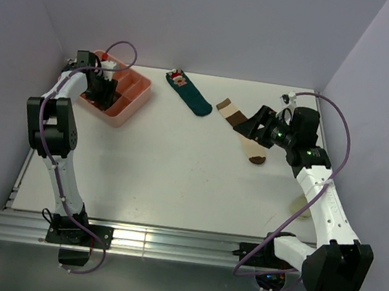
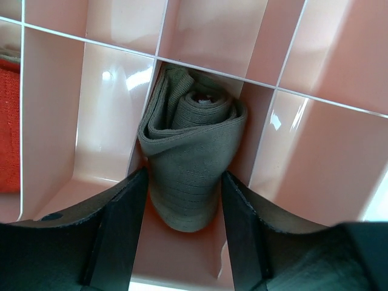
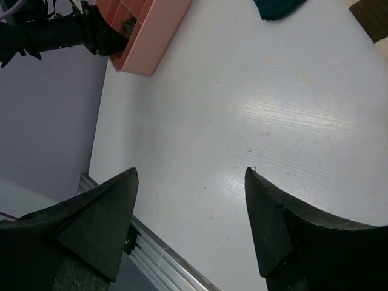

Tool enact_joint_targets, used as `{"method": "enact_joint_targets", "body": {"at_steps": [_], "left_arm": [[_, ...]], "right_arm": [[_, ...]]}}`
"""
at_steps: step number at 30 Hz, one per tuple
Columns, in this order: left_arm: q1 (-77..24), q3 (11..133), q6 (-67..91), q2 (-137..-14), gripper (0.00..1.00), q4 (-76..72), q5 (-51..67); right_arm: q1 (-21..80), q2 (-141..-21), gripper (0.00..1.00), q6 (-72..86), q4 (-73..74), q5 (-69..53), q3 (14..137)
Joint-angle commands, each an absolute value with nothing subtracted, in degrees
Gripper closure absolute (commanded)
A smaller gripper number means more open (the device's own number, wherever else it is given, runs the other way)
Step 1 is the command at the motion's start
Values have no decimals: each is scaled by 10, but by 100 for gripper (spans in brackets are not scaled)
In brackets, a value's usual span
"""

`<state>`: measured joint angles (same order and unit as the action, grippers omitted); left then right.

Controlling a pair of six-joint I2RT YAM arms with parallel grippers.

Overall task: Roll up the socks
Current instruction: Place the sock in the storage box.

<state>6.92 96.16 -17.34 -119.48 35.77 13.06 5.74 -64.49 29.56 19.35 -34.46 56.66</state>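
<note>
The plain grey-green sock (image 2: 191, 139) lies rolled up in one compartment of the pink tray (image 2: 109, 121). My left gripper (image 2: 185, 176) reaches down into that compartment at the table's far left (image 1: 104, 92). It is open, one finger on each side of the roll and at most brushing it. The cream sock with brown and tan bands (image 1: 250, 149) lies flat at the right of the table. My right gripper (image 1: 257, 126) hovers over its middle, open and empty (image 3: 191, 171). Only a brown corner of the banded sock (image 3: 371, 19) shows in the right wrist view.
A dark teal sock with a red-and-white figure (image 1: 188, 93) lies at the back, between the pink tray (image 1: 132, 104) and the banded sock. Something red (image 2: 8, 121) fills a neighbouring tray compartment. Walls close in on the left, back and right.
</note>
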Motion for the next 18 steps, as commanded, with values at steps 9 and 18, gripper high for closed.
{"method": "enact_joint_targets", "body": {"at_steps": [9,18], "left_arm": [[65,978,-143,-1124,40,356,137],[65,957,-100,-1109,41,272,187]], "right_arm": [[52,-629,23,295,166,-364,562],[53,-617,23,301,157,-364,548]]}}
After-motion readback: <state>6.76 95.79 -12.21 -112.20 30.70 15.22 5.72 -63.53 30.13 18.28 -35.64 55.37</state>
